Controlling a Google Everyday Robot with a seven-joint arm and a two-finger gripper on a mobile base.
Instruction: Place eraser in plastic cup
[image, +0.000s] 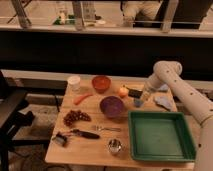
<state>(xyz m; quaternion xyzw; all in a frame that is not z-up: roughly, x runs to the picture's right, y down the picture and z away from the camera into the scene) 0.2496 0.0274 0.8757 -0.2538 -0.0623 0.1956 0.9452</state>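
Gripper (144, 97): from my remote station I log it at the far right of the wooden table (90, 150), hanging low at the end of the white arm (170, 75) that reaches in from the right. I cannot tell whether it is spread or pressed together, nor whether it grips anything.

Eraser (133, 92): I cannot make it out; there is a dark block just right of the orange fruit (123, 91), but I cannot tell if that is part of the gripper, nor if the eraser and the gripper touch.

Plastic cup (138, 103): small, blue, upright, directly below the gripper's tip. I see nothing of its inside.

Purple bowl (112, 106): mid-table, left of the plastic cup.

Red bowl (101, 82): back edge, with the white cup (74, 81) to its left.

Orange stick-shaped item (81, 98): in front of the white cup.

Dark red cluster (75, 117): left side, looks like grapes.

Black-handled utensil (84, 133): front left, lying flat.

Metal cup (115, 146): front edge, near the green tray (187, 147), which fills the right front corner.

Pale blue cloth (163, 102): behind the tray, right of the gripper.
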